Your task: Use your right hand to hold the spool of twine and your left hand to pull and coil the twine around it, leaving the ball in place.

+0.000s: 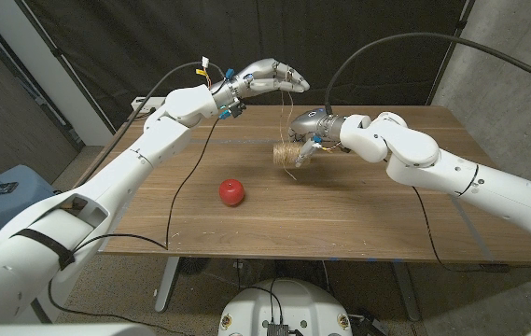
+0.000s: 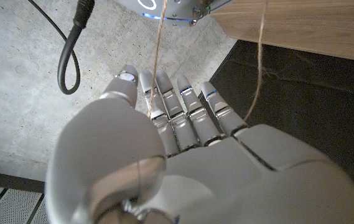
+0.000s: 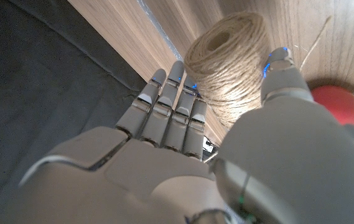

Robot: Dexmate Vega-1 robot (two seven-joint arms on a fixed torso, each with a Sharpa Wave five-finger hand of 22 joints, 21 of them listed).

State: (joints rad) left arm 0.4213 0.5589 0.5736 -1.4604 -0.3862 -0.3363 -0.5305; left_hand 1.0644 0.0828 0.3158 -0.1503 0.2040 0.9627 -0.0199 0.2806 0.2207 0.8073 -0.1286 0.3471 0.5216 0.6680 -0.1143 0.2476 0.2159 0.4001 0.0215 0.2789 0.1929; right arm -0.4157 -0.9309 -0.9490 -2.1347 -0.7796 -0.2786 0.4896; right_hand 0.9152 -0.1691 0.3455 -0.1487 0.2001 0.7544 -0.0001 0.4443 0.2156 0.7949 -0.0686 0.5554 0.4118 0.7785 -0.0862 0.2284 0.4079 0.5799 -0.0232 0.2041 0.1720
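Observation:
The spool of tan twine (image 1: 289, 154) is held on its side above the wooden table (image 1: 358, 215), just behind the middle. My right hand (image 1: 314, 125) grips it from the right. In the right wrist view the fingers (image 3: 167, 112) lie along one side of the spool (image 3: 229, 68) and the thumb (image 3: 282, 74) on the other. My left hand (image 1: 272, 77) is raised above the table's far edge, up and left of the spool. A twine strand (image 2: 156, 62) runs between its thumb (image 2: 122, 93) and fingers and back towards the spool. The red ball (image 1: 232, 191) sits front-left of the spool.
A thin black cable (image 1: 177, 196) crosses the table's left part from my left arm. A black curtain hangs behind the table and a concrete wall (image 1: 508, 47) stands at the right. A second loose strand (image 2: 260, 62) hangs beside my left hand.

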